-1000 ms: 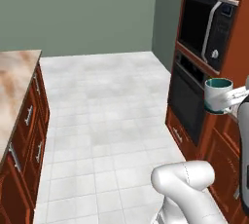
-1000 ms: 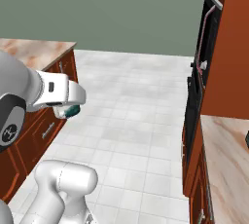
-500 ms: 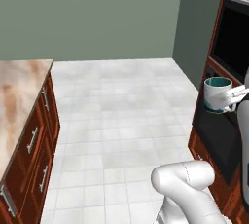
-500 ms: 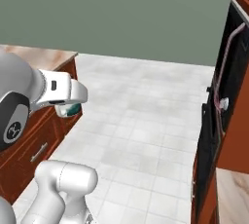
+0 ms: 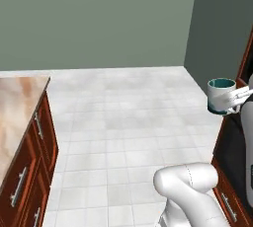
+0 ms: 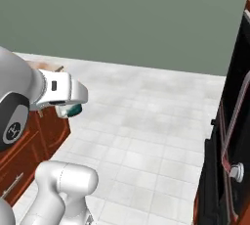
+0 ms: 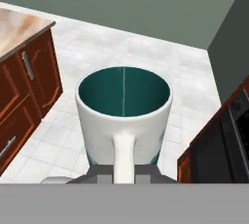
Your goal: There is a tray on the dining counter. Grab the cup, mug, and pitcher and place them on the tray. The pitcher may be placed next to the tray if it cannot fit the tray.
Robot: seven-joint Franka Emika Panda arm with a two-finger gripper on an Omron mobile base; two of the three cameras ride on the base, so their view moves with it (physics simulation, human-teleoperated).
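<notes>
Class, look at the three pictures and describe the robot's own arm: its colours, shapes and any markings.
The arm is glossy white, built of rounded, tube-like segments with bulbous elbows. A dark grey round joint cap bears a small white mark. The hand is a white, boxy block with a small dark rectangle on its side. No cables show.

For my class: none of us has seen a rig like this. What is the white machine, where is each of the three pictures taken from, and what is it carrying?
The white machine is a robot arm on a driving base, in a rendered kitchen. Two pictures come from cameras on the base, behind the arm to its left and right, looking over the tiled floor. The third comes from a camera on the hand. The fingers are shut on the handle of a white mug with a teal inside, held upright in the air; the left base view shows it too. It looks empty. A marbled counter over brown cabinets stands at the left, a dark oven at the right. What shows of the counter is bare.
</notes>
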